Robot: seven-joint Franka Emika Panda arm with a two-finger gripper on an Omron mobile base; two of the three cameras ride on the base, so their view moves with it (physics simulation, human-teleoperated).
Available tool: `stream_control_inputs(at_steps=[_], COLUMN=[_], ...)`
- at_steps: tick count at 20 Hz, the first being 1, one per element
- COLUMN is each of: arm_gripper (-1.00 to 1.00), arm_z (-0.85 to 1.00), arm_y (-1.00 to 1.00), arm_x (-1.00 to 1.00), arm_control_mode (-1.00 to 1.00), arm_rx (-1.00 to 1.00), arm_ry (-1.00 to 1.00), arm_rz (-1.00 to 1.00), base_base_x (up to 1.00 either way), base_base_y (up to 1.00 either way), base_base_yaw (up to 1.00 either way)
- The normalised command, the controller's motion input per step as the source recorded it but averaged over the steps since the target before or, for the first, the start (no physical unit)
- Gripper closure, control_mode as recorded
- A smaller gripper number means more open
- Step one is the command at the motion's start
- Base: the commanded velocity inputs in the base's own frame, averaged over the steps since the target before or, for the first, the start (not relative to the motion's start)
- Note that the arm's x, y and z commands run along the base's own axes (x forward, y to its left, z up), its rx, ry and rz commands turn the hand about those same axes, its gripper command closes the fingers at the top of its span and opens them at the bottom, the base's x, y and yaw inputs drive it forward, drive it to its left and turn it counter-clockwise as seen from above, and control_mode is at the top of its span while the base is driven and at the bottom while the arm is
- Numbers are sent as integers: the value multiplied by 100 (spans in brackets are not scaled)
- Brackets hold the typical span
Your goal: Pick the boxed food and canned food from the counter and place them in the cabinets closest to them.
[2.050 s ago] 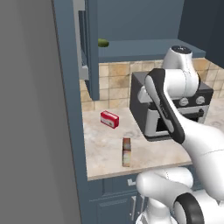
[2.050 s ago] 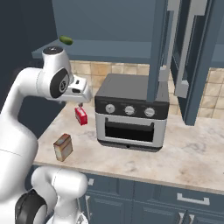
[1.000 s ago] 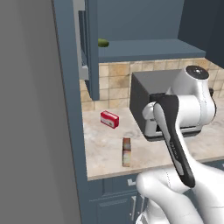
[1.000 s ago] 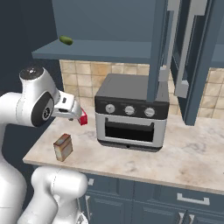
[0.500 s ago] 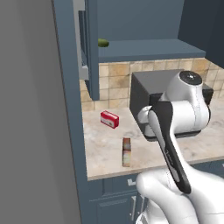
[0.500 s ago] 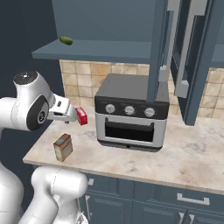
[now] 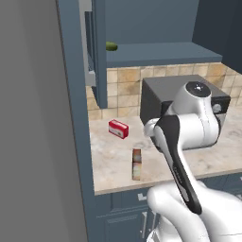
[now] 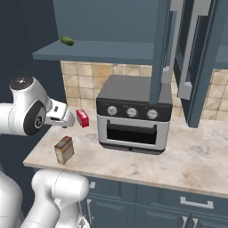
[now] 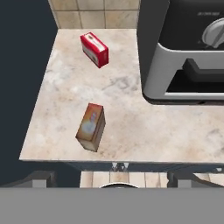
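Hand view: upright tan-brown boxed food (image 9: 91,126)

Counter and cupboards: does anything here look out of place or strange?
One thing: a small green item, perhaps a lime, lies alone on the open cupboard shelf. On the counter the tan carton and red box stand upright, unspilled, beside the toaster oven.

A tan tiled backsplash (image 8: 133,71) is seen behind a toaster oven (image 8: 133,118); dark blue drawers (image 8: 178,202) are fitted below.
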Motion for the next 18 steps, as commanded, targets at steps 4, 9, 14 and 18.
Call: stream_control_inputs(at_steps=[4, 9, 14, 18], arm_gripper=[-100, -100, -100, -100], arm_z=[-21, -24, -24, -21], arm_y=[13, 11, 8, 3], arm_x=[0, 0, 1, 6], arm_control_mode=[-100, -100, -100, -100], arm_rx=[0, 0, 0, 0], arm_ry=[0, 0, 0, 0], arm_rz=[0, -1, -2, -3], base_base_x=[0, 0, 0, 0], base_base_y=[0, 0, 0, 0], base_base_yaw=[0, 0, 0, 0])
